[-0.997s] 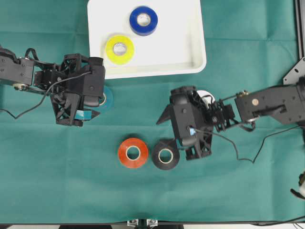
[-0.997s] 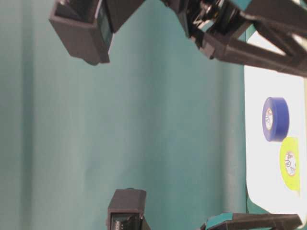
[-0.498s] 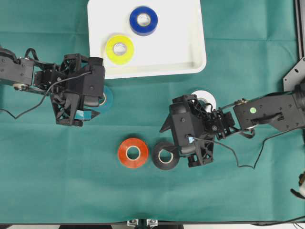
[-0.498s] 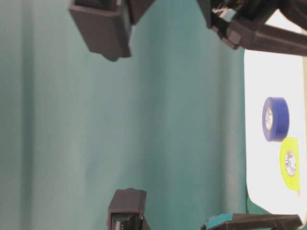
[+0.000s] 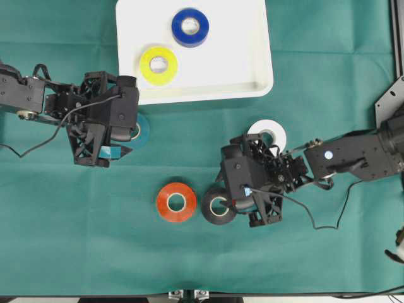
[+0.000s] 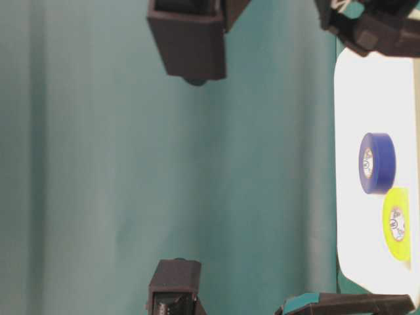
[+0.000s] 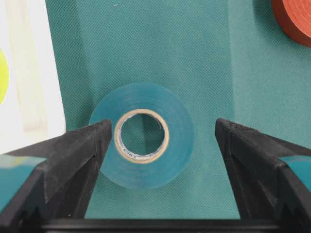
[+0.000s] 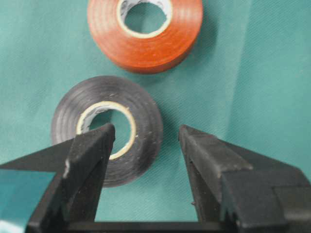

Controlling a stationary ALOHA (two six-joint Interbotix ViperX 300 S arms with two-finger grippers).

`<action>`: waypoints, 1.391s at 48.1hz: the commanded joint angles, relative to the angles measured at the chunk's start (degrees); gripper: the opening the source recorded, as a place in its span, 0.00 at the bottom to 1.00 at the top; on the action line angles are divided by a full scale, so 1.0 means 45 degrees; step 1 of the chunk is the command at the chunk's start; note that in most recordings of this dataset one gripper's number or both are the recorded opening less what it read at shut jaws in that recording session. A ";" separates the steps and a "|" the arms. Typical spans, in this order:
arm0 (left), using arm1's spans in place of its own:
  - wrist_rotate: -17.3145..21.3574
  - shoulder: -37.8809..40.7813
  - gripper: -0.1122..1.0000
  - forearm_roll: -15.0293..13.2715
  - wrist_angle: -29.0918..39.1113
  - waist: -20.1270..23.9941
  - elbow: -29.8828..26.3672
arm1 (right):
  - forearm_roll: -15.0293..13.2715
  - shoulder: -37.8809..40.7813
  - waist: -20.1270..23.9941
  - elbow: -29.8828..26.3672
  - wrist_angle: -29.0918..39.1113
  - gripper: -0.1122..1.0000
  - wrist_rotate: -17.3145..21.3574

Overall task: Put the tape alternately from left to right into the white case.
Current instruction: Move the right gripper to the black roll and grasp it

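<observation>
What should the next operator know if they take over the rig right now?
Left gripper: open, jaws either side of the teal roll, which lies flat on the cloth beside the case; not gripped.
Right gripper: open, over the black roll; one finger sits over its core, the other outside its wall; not gripped.
In the case: blue roll and yellow roll.
On the cloth: teal, orange-red roll, black, and white roll beside the right arm.
Done: two of six rolls placed.
Left: four rolls, by alternating arms.
</observation>
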 commanded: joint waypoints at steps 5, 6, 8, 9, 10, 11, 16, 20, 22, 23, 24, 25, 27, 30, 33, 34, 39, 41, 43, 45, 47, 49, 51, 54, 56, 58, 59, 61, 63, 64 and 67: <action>-0.0020 -0.0234 0.80 -0.0020 -0.0039 -0.0039 -0.0117 | -0.0020 0.0234 0.0078 -0.0449 -0.0020 0.69 0.0176; 0.0000 -0.0234 0.80 -0.0020 -0.0039 -0.0039 -0.0117 | -0.0020 0.0273 0.0078 -0.0469 -0.0020 0.69 0.0176; 0.0000 -0.0234 0.79 -0.0020 -0.0039 -0.0039 -0.0117 | -0.0020 0.0371 0.0078 -0.0508 -0.0020 0.69 0.0176; 0.0000 -0.0234 0.80 0.0000 -0.0039 -0.0039 -0.0117 | -0.0020 0.0410 0.0078 -0.0547 -0.0020 0.69 0.0176; -0.0020 -0.0234 0.80 -0.0020 -0.0039 -0.0039 -0.0117 | -0.0020 0.0430 0.0078 -0.0566 -0.0020 0.69 0.0176; -0.0020 -0.0234 0.80 -0.0020 -0.0039 -0.0059 -0.0117 | -0.0039 0.0469 0.0078 -0.0586 -0.0020 0.69 0.0176; -0.0020 -0.0234 0.80 -0.0020 -0.0039 -0.0039 -0.0117 | -0.0039 0.0566 0.0078 -0.0664 -0.0020 0.69 0.0176; -0.0020 -0.0234 0.80 -0.0020 -0.0039 -0.0039 -0.0117 | -0.0020 0.0664 0.0078 -0.0703 -0.0039 0.69 0.0176; -0.0020 -0.0234 0.80 -0.0020 -0.0039 -0.0059 -0.0117 | -0.0020 0.0742 0.0078 -0.0723 -0.0039 0.69 0.0176; -0.0020 -0.0234 0.80 -0.0020 -0.0039 -0.0059 -0.0117 | -0.0020 0.0781 0.0098 -0.0742 -0.0039 0.69 0.0176; -0.0020 -0.0234 0.80 -0.0020 -0.0039 -0.0059 -0.0117 | -0.0039 0.0820 0.0098 -0.0742 -0.0020 0.69 0.0176; -0.0020 -0.0234 0.80 0.0000 -0.0039 -0.0039 -0.0117 | -0.0020 0.0859 0.0078 -0.0742 -0.0020 0.69 0.0176; -0.0020 -0.0234 0.80 -0.0020 -0.0039 -0.0039 -0.0117 | -0.0020 0.0938 0.0078 -0.0781 -0.0020 0.69 0.0176; -0.0020 -0.0234 0.80 0.0000 -0.0039 -0.0039 -0.0117 | -0.0020 0.1074 0.0059 -0.0801 -0.0039 0.69 0.0176; -0.0020 -0.0234 0.80 0.0000 -0.0039 -0.0039 -0.0117 | -0.0020 0.1172 0.0000 -0.0801 -0.0020 0.69 0.0176; -0.0020 -0.0234 0.80 -0.0020 -0.0039 -0.0039 -0.0117 | -0.0020 0.1211 0.0000 -0.0801 -0.0020 0.69 0.0176; -0.0020 -0.0234 0.80 -0.0020 -0.0039 -0.0059 -0.0098 | -0.0039 0.1270 -0.0039 -0.0840 -0.0039 0.69 0.0176; -0.0020 -0.0234 0.80 -0.0020 -0.0039 -0.0059 -0.0078 | -0.0020 0.1270 -0.0039 -0.0859 -0.0020 0.69 0.0176; -0.0020 -0.0234 0.80 -0.0020 -0.0039 -0.0059 -0.0078 | -0.0039 0.1250 -0.0039 -0.0859 -0.0039 0.69 0.0176; -0.0020 -0.0234 0.80 -0.0020 -0.0039 -0.0039 -0.0078 | -0.0020 0.1270 -0.0039 -0.0859 -0.0020 0.69 0.0176; -0.0020 -0.0234 0.80 -0.0020 -0.0039 -0.0059 -0.0059 | -0.0020 0.1250 -0.0039 -0.0859 -0.0020 0.69 0.0176; -0.0020 -0.0234 0.80 -0.0020 -0.0039 -0.0059 -0.0078 | -0.0020 0.1270 -0.0039 -0.0859 -0.0020 0.69 0.0176; -0.0020 -0.0234 0.80 -0.0020 -0.0039 -0.0039 -0.0078 | -0.0020 0.1270 -0.0039 -0.0859 -0.0020 0.69 0.0176; -0.0020 -0.0234 0.80 -0.0020 -0.0039 -0.0039 -0.0078 | -0.0020 0.1250 -0.0039 -0.0859 -0.0020 0.69 0.0176; -0.0020 -0.0234 0.80 -0.0020 -0.0039 -0.0039 -0.0078 | -0.0020 0.1250 -0.0039 -0.0859 -0.0020 0.69 0.0176; -0.0020 -0.0234 0.80 -0.0020 -0.0039 -0.0059 -0.0078 | -0.0039 0.1230 -0.0039 -0.0859 -0.0020 0.68 0.0176; -0.0020 -0.0234 0.80 -0.0020 -0.0039 -0.0039 -0.0078 | -0.0020 0.1211 -0.0039 -0.0859 -0.0020 0.67 0.0176; -0.0020 -0.0234 0.80 -0.0020 -0.0039 -0.0059 -0.0059 | -0.0020 0.1152 -0.0039 -0.0879 -0.0020 0.65 0.0176; -0.0020 -0.0234 0.80 0.0000 -0.0039 -0.0039 -0.0078 | -0.0020 0.1094 -0.0039 -0.0879 -0.0020 0.58 0.0176; -0.0020 -0.0254 0.80 -0.0020 -0.0039 -0.0059 -0.0078 | -0.0020 0.1055 -0.0039 -0.0879 -0.0020 0.52 0.0176; -0.0020 -0.0254 0.80 -0.0020 -0.0020 -0.0059 -0.0059 | -0.0020 0.0898 -0.0039 -0.0879 -0.0020 0.37 0.0176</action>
